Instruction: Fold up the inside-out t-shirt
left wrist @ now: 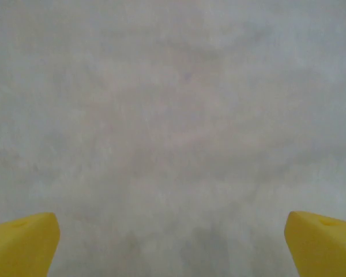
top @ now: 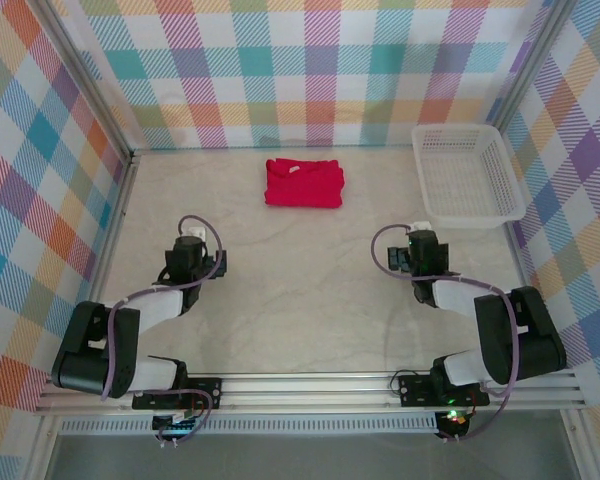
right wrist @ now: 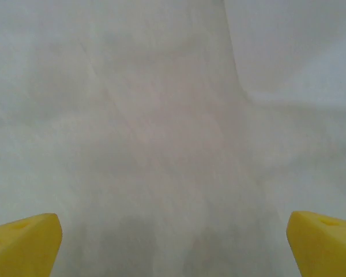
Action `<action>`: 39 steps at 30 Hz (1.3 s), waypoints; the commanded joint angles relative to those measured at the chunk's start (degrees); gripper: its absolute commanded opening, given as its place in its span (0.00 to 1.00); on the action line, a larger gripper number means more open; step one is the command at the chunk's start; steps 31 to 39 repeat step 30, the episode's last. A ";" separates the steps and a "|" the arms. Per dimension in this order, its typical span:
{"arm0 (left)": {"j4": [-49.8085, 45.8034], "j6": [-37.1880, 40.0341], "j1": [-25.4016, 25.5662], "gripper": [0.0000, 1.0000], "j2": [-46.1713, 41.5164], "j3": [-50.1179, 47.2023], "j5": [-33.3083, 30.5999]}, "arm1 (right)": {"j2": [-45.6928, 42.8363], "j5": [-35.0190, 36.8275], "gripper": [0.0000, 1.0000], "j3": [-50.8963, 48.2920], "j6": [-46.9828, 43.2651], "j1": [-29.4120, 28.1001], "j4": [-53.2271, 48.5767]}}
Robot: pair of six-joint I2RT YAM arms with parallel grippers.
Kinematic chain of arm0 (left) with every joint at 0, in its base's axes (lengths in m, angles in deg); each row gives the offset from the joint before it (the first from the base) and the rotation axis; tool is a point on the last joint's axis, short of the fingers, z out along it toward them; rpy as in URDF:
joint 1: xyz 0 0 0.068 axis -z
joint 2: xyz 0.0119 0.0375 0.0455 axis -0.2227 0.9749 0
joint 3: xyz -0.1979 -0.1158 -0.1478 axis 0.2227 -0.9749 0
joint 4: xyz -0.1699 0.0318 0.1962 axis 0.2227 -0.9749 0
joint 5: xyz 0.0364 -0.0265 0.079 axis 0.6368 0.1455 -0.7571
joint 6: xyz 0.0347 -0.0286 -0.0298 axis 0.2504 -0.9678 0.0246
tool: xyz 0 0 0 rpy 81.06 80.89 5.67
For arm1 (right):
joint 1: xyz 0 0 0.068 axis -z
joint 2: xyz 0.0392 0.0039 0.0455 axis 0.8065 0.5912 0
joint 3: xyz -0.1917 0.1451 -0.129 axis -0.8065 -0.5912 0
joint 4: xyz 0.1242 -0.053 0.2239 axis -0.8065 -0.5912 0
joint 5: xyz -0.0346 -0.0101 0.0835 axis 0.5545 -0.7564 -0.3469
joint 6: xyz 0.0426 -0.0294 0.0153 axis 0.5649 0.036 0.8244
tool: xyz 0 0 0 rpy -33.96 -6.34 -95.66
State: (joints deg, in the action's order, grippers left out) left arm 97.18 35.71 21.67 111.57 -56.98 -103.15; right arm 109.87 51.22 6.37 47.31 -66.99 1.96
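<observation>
Left claw [left wrist: 173, 245] and right claw [right wrist: 173, 245] both gape wide with nothing in them, over bare bench [top: 300, 300]. The red t-shirt [top: 303, 184] sits as a compact bundle at 12 o'clock, well apart from both. My worry: a grab at it probably pinches just the top layer and drags the fold open.

A broad stretch of bare table [top: 310, 280] was seen unobstructed in the middle, from the near edge up to the folded t-shirt [top: 303, 184]. The far right corner was taken up by a white basket [top: 467, 175]. Three sides were closed off by checked walls [top: 310, 70].
</observation>
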 commanded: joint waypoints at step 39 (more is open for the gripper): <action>23.18 -1.96 -4.30 1.00 12.09 0.04 9.14 | 7.10 -16.66 1.00 -5.24 0.40 9.16 30.03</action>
